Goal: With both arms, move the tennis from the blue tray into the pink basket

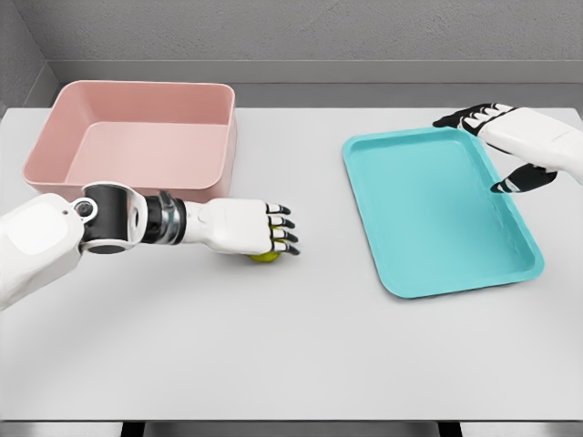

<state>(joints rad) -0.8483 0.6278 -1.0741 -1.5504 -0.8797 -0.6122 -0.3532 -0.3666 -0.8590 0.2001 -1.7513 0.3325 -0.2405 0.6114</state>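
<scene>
A yellow-green tennis ball [264, 258] sits on the white table between the basket and the tray, mostly hidden under my left hand [278, 233]. The hand lies palm down over it with the fingers curled around its top. The blue tray [437, 214] lies at the right with nothing in it. The pink basket [137, 137] stands at the back left, also holding nothing. My right hand [492, 150] hovers over the tray's far right corner, fingers spread and holding nothing.
The left forearm [109, 223] stretches across the table just in front of the basket's near wall. The table's front edge runs along the bottom of the view. A grey wall stands behind the table.
</scene>
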